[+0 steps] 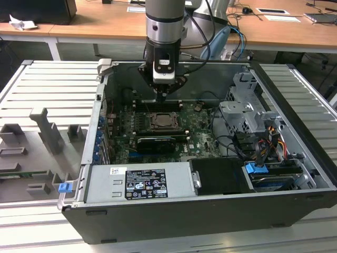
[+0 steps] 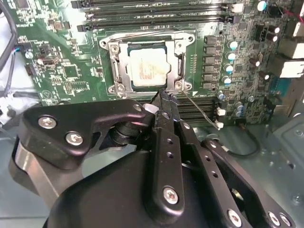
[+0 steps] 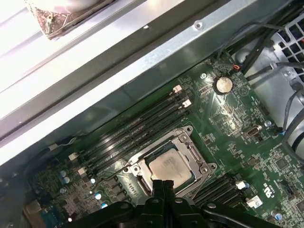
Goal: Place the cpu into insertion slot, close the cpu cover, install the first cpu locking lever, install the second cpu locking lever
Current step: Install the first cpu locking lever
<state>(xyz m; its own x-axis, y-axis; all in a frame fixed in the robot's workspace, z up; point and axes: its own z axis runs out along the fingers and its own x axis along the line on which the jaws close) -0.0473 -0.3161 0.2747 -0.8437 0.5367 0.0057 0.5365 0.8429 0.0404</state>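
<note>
The cpu (image 2: pixel 148 66), a dull silver square, lies in the insertion slot (image 2: pixel 114 48) on the green board. The silvery cpu cover (image 2: pixel 179 53) lies flat around it. One thin wire locking lever (image 2: pixel 202 113) juts out from the socket's corner near my fingertips. Another wire (image 2: pixel 142 34) runs along the socket's far side. My gripper (image 2: pixel 161 97) hangs just above the socket's edge, its black fingers pressed together with nothing between them. In the first wrist view the gripper (image 3: pixel 164 184) sits at the edge of the cpu (image 3: pixel 170 166). In the exterior view the gripper (image 1: pixel 162 97) is above the cpu (image 1: pixel 162 120).
Long black memory slots (image 2: pixel 156 10) flank the socket on both sides. A black card (image 1: pixel 154 143) stands in front of the socket. Drive cages and cable bundles (image 1: pixel 253 132) fill the case at the exterior view's right. The case wall (image 3: pixel 142 61) runs close behind the board.
</note>
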